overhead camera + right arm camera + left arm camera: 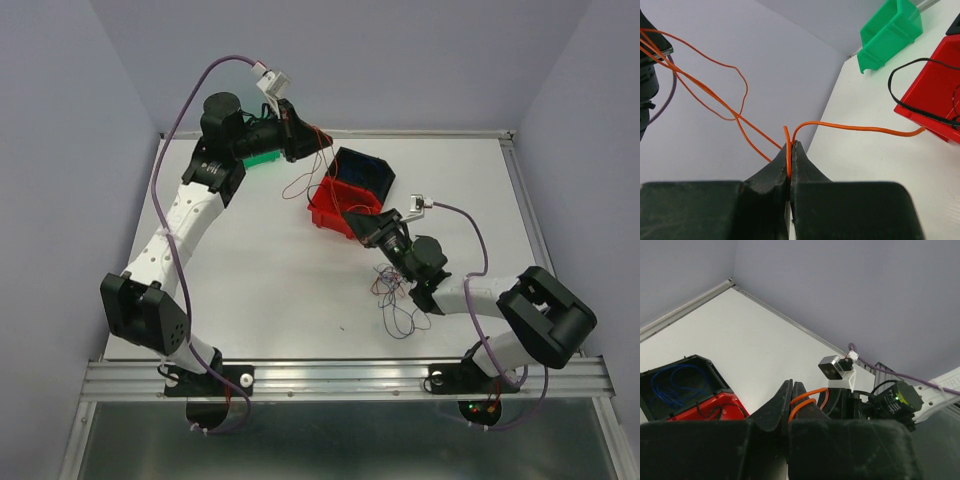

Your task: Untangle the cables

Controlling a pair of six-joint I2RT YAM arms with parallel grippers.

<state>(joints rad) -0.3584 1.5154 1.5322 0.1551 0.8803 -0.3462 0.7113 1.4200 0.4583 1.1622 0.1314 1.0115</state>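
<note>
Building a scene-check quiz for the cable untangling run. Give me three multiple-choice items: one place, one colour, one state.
1. Where does the blue wire lie?
A) in the green bin
B) in the dark bin
C) around the left arm's base

2. What colour is the pinched wire in the right jaws?
A) white
B) green
C) orange

3. How do the left jaws stand?
A) shut on an orange wire loop
B) wide open
C) shut on a bin's rim

Key: 1B, its coils show inside that bin in the left wrist view; 2C, it runs orange out of the closed jaws; 3A, the loop sits between the closed jaws.
</note>
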